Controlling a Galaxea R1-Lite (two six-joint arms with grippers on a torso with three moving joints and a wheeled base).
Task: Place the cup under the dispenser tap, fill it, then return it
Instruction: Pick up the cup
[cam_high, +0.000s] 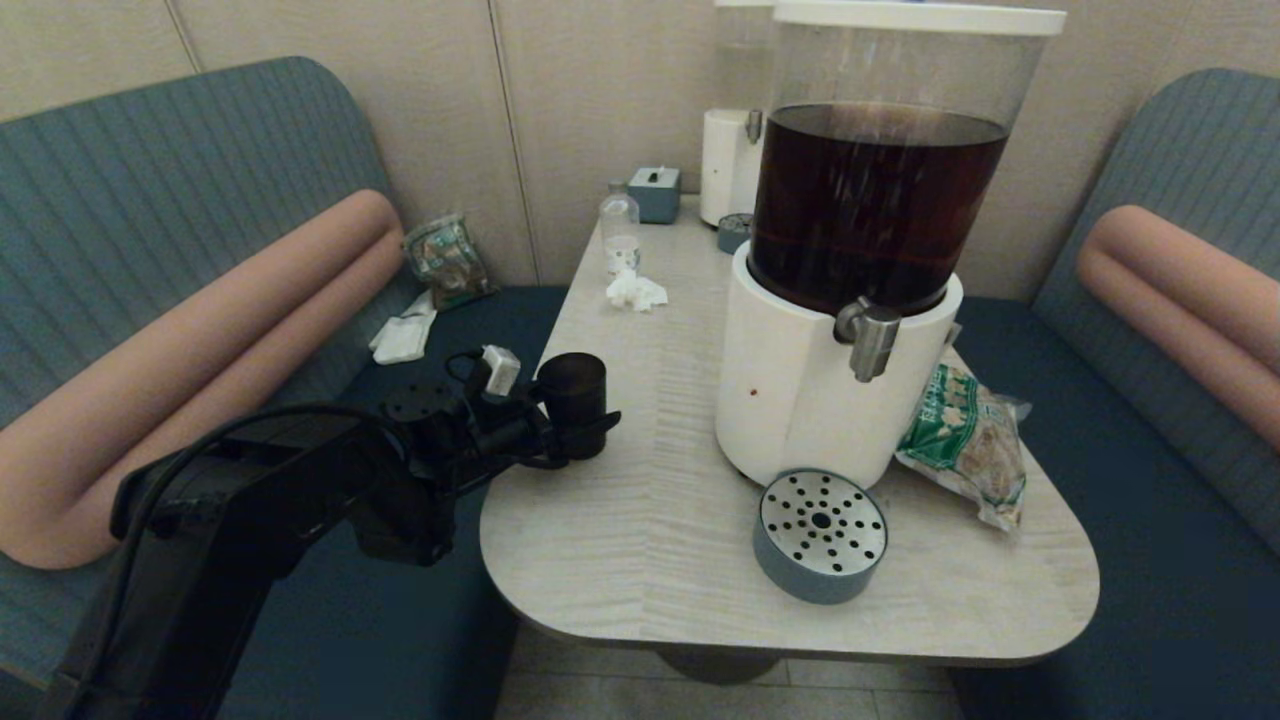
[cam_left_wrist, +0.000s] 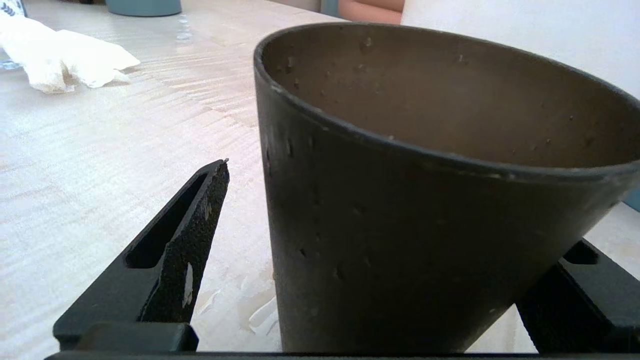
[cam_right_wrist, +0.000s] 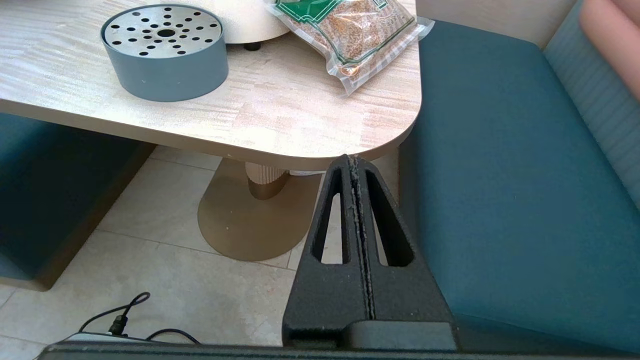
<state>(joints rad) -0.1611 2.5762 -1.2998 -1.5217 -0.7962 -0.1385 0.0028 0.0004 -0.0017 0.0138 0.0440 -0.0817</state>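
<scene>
cup (cam_left_wrist: 430, 200) upright at counter (cam_high: 640, 520) edge, between spread fingers of left claw (cam_high: 580, 425), ungripped; off-centre closing could tip it floorward. right claw (cam_right_wrist: 357, 165) parked, closed.

Cozy booth corner: pale wood-grain worktop (cam_high: 640, 520) with rounded corners on a single brass-toned pedestal (cam_right_wrist: 250, 215), light tiled floor (cam_right_wrist: 165, 280) underneath. Teal ribbed bench backs (cam_high: 180, 180) on both sides with fat salmon-pink bolster cushions (cam_high: 200, 370), dark blue seats (cam_right_wrist: 500, 175), and beige panelled walls (cam_high: 580, 110) behind.
</scene>
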